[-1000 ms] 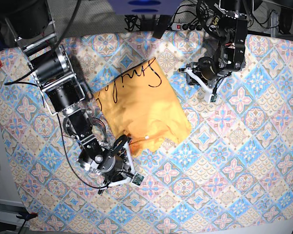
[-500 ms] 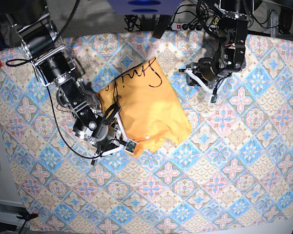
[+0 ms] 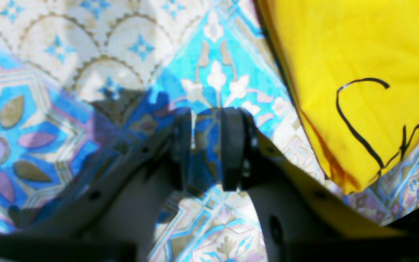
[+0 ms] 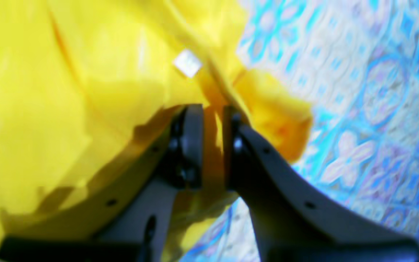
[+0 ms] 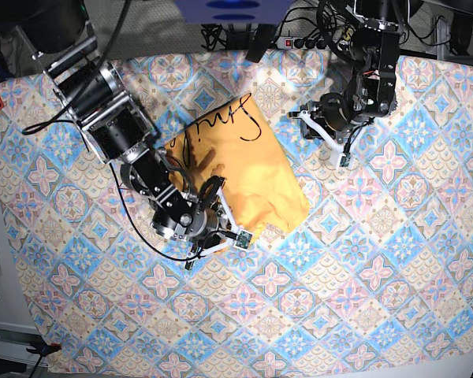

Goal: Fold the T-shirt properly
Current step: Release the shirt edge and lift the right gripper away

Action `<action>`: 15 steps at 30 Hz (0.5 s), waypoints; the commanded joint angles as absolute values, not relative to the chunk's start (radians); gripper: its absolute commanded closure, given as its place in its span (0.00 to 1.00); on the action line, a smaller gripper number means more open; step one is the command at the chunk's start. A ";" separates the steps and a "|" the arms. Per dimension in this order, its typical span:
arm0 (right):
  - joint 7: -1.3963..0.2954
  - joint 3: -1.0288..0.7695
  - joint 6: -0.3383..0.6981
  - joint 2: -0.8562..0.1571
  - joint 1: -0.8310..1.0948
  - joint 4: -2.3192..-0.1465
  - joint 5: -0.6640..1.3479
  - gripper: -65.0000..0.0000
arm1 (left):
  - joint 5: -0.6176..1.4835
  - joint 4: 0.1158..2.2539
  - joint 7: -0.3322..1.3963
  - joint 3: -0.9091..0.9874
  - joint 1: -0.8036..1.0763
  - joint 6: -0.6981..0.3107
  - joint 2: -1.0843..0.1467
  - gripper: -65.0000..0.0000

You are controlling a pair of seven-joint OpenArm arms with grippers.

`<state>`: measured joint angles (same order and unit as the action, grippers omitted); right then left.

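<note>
Shirt (image 5: 232, 169) sits mid-worktop (image 5: 378, 260), already a compact lump w/ lettering at 12 o'clock; folds look rough, 5 o'clock edge bunched. Right pincer (image 4: 213, 145) nearly closed, empty over shirt fabric at 7 o'clock edge. Left pincer (image 3: 205, 145) at 2 o'clock, narrow gap, holding nothing. Left: tidy, flatten.

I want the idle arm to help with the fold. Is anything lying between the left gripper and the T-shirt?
Nothing visible. Only bare patterned cloth separates the left gripper from the T-shirt, whose lettered edge lies just off to its side.
</note>
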<state>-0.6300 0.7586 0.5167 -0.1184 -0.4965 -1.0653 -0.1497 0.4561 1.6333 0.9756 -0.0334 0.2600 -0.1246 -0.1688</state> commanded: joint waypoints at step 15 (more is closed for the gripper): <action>-0.357 0.751 0.506 -0.033 -0.653 -0.690 -0.147 0.85 | 0.466 1.649 0.964 -0.030 0.252 -0.127 -0.174 0.79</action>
